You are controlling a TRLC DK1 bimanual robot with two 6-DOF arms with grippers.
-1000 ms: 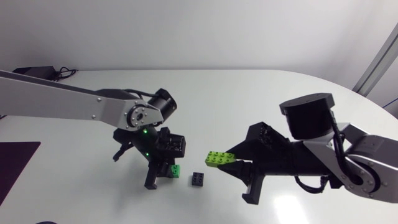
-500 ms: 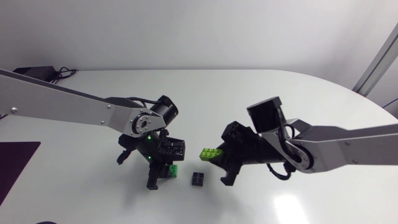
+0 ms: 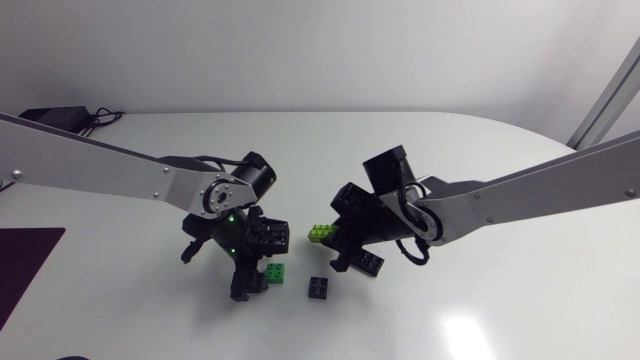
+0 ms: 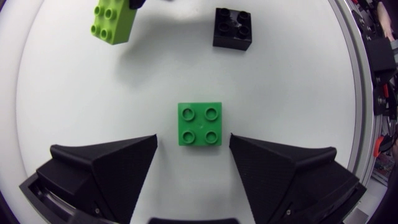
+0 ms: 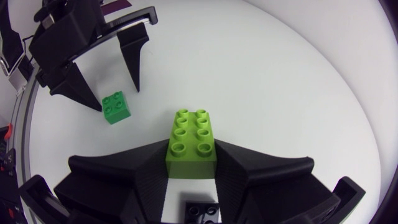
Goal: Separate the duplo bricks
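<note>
A small green square brick (image 4: 199, 124) lies on the white table between the fingers of my left gripper (image 4: 193, 142), which stands open with a gap on each side of it. The same brick (image 3: 275, 272) shows under my left gripper (image 3: 260, 272) in the head view. My right gripper (image 5: 191, 152) is shut on a lime two-by-four brick (image 5: 191, 142), held a little above the table (image 3: 321, 232) near the middle. A black square brick (image 3: 320, 287) lies loose on the table between the two grippers, just below my right gripper (image 3: 343, 245).
A dark mat (image 3: 25, 262) lies at the table's left front edge. A black box with cables (image 3: 62, 115) sits at the back left corner. Bare white table (image 3: 480, 300) stretches to the right and front.
My left gripper has opened and let go of the green brick, which now rests on the table. My right arm has carried the lime brick leftward, close to the left gripper.
</note>
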